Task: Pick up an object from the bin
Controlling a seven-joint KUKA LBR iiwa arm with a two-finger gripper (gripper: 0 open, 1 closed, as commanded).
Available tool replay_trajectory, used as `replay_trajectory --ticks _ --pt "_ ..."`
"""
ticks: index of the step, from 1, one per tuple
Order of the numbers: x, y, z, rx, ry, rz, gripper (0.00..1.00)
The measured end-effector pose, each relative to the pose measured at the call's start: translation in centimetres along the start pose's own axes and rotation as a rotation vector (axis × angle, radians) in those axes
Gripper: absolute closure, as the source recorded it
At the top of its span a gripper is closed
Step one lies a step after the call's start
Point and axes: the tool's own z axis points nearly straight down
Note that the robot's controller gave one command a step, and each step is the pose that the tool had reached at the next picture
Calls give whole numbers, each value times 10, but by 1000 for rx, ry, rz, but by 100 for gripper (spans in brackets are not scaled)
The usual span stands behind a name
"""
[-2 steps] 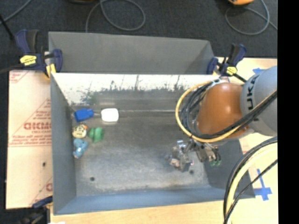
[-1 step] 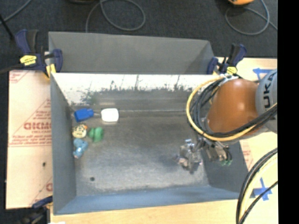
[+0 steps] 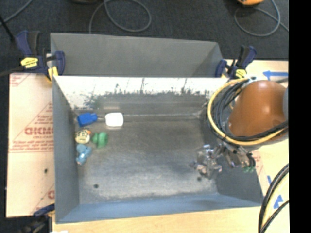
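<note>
Hanging rightward, gripper (image 3: 209,165) seemingly part-hidden.

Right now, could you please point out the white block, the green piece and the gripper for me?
white block (image 3: 114,120), camera view, middle of its top face.
green piece (image 3: 100,139), camera view, its centre.
gripper (image 3: 208,165), camera view, middle of its tip.

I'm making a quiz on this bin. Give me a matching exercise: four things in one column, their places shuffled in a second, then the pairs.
1 white block
2 green piece
3 pale blue piece
4 gripper

A at the view's right, apart from the rest
B below the yellowish round piece in the view
C right of the dark blue block
D right of the yellowish round piece

Pairs: 1-C, 2-D, 3-B, 4-A
</note>
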Motion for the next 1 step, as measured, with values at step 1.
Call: replay_trajectory --ticks 1 --pt "-15 17 -103 0 -1 18 100"
